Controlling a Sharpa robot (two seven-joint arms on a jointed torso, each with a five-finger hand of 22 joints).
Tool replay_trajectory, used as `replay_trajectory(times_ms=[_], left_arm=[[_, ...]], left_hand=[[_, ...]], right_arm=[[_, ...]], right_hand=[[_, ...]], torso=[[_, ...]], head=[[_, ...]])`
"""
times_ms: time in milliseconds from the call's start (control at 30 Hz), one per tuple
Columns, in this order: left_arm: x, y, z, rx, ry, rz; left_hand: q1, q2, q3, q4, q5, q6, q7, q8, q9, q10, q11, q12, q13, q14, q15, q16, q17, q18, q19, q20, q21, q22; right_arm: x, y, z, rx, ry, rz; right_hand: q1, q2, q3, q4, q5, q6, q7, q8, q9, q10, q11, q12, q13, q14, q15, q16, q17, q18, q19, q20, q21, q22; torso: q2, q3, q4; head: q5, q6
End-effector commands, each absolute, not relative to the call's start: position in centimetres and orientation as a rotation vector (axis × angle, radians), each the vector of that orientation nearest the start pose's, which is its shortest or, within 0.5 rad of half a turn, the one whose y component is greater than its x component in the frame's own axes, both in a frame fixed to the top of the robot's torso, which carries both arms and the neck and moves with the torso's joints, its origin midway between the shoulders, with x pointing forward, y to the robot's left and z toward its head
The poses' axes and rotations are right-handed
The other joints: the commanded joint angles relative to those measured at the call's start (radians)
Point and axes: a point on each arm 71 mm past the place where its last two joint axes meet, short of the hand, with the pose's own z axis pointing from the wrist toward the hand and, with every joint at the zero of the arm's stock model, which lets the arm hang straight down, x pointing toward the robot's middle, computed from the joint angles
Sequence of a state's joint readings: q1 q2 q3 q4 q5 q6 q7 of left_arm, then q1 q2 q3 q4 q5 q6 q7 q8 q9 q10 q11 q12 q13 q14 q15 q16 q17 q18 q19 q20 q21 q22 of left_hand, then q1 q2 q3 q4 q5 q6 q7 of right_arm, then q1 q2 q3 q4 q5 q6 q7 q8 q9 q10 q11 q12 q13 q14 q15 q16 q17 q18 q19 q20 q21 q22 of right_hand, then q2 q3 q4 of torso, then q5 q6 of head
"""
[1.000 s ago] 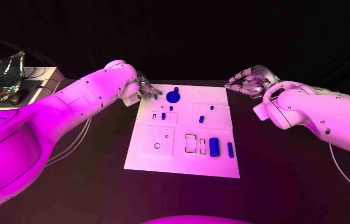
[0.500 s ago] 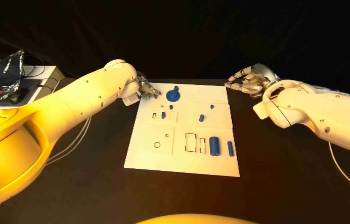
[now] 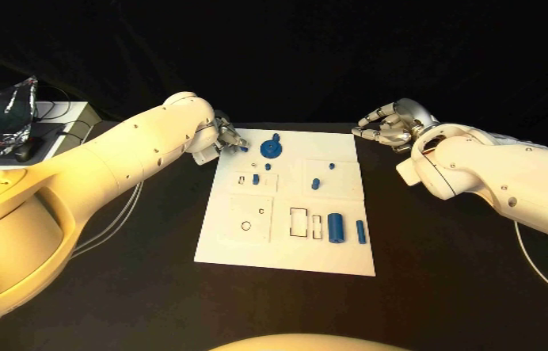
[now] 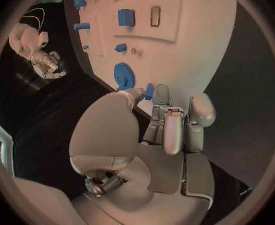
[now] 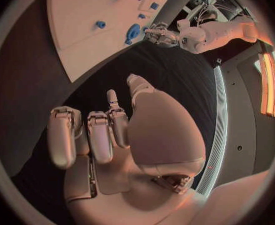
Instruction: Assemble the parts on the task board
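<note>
A white rectangular task board (image 3: 286,232) lies in the centre of the frame on a black table (image 3: 434,272), with small blue plastic parts scattered across it. The step in hand appears to be picking up a part at the board's upper left corner. There the left hand (image 3: 220,139), silver and many-fingered, reaches in from the left at the end of a long white arm, its fingers curled down over the board's edge. In the left wrist view a small blue peg (image 4: 149,91) sits between the thumb and a fingertip (image 4: 162,93), so the hand seems to pinch it, though the contact is too small to confirm. Just beside it lies a round blue gear-like disc (image 3: 272,148). A blue cylinder (image 3: 336,229) and a slimmer blue bar (image 3: 361,233) lie at the board's lower right. The next move likely calls for lifting the peg and carrying it to a matching hole. The right hand (image 3: 388,126) hovers off the board's upper right corner, fingers loosely curled, holding nothing.
</note>
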State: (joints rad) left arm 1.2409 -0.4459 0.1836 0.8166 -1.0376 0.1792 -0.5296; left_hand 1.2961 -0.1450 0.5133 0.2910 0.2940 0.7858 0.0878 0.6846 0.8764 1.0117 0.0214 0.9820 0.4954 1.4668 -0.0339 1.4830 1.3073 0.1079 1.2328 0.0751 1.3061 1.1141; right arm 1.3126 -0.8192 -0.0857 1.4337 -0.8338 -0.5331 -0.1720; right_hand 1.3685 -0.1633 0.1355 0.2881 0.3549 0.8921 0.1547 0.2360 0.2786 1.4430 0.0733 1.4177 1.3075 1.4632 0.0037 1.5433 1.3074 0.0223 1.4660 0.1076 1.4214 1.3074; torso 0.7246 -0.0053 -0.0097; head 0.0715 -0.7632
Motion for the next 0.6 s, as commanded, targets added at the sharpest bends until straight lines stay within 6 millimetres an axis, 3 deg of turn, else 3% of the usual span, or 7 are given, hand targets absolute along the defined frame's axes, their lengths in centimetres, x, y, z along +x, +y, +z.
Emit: replay_trajectory(times_ms=[33, 233, 600], left_arm=[[60.4, 22.3, -18.3, -0.619, 2.15, -0.399], [60.4, 22.1, -18.2, -0.63, 2.133, -0.431], [59.5, 22.0, -17.2, -0.621, 2.099, -0.486]], left_hand=[[0.024, -0.012, 0.074, -0.008, 0.003, -0.012, -0.004, 0.032, 0.012, 0.002, -0.008, 0.008, -0.003, 0.022, -0.007, 0.005, 0.041, 0.0, 0.001, -0.006, 0.007, 0.002], [0.036, -0.042, 0.204, -0.045, 0.002, -0.024, -0.01, 0.083, 0.032, 0.019, -0.013, 0.015, -0.011, 0.026, -0.013, 0.011, 0.05, -0.002, 0.006, -0.01, 0.014, 0.013], [0.013, -0.064, 0.276, -0.075, 0.002, -0.02, -0.013, 0.109, 0.042, 0.042, -0.017, 0.022, -0.015, 0.032, -0.018, 0.018, 0.063, -0.004, 0.015, -0.014, 0.023, 0.026]], right_arm=[[52.3, -23.7, -15.2, 0.565, 1.581, 0.734], [52.3, -23.7, -15.2, 0.565, 1.581, 0.733], [52.3, -23.9, -15.2, 0.568, 1.579, 0.728]], right_hand=[[-0.011, 0.0, 0.007, 0.0, 0.004, -0.008, 0.002, 0.006, 0.002, -0.002, -0.001, 0.0, 0.119, 0.083, -0.007, -0.005, 0.157, 0.013, 0.045, -0.009, -0.003, 0.165], [-0.011, 0.0, 0.007, 0.0, 0.004, -0.008, 0.002, 0.006, 0.002, -0.002, -0.001, 0.0, 0.119, 0.083, -0.007, -0.005, 0.157, 0.013, 0.045, -0.009, -0.003, 0.165], [-0.011, 0.0, 0.008, 0.0, 0.004, -0.008, 0.002, 0.007, 0.002, -0.002, -0.002, 0.0, 0.118, 0.083, -0.007, -0.006, 0.155, 0.014, 0.044, -0.009, -0.005, 0.163]], torso=[[0.0, 0.0007, -0.0003], [0.0, 0.0017, 0.0001], [-0.001, 0.0014, 0.001]], head=[[0.001, -0.001], [0.003, -0.001], [0.004, -0.004]])
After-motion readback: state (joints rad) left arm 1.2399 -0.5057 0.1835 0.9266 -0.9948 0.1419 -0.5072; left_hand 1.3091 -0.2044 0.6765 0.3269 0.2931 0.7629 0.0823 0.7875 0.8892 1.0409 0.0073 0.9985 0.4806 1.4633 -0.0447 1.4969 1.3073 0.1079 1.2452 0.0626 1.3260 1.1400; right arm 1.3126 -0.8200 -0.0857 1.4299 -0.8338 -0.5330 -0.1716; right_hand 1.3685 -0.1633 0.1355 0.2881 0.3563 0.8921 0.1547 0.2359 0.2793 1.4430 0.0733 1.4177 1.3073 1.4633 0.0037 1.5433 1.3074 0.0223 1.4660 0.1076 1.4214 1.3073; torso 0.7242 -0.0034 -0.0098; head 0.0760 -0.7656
